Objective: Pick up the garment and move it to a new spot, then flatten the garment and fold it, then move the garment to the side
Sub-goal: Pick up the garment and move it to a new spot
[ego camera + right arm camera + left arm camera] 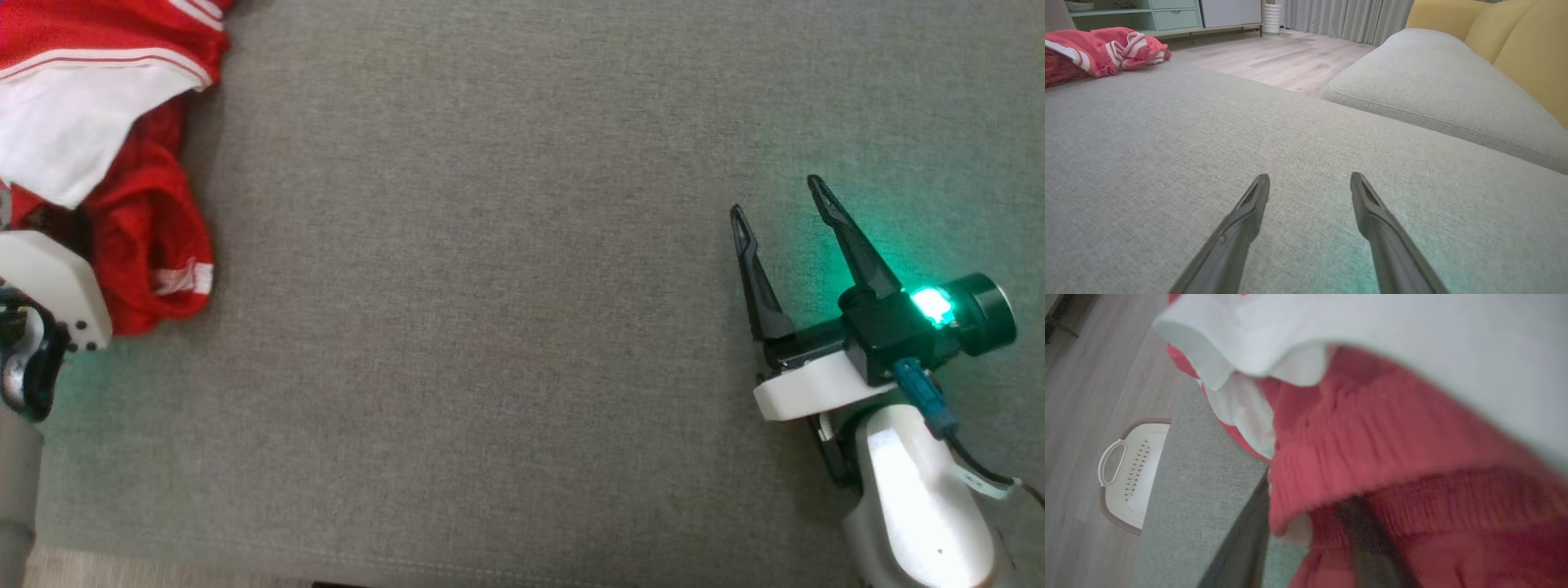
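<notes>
- Your right gripper (1309,176) hangs spread wide and empty over the grey cushion (490,327).
- Your left gripper (51,287) is buried in the red-and-white garment (151,245); it is partly open; closing or still, you cannot tell.
- That garment lies bunched at the cushion's left edge.

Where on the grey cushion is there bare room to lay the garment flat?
The wide middle of the grey cushion is bare, between the red-and-white jersey on the left and the open right gripper on the right. The far left corner is crowded: the jersey lies bunched there.
</notes>
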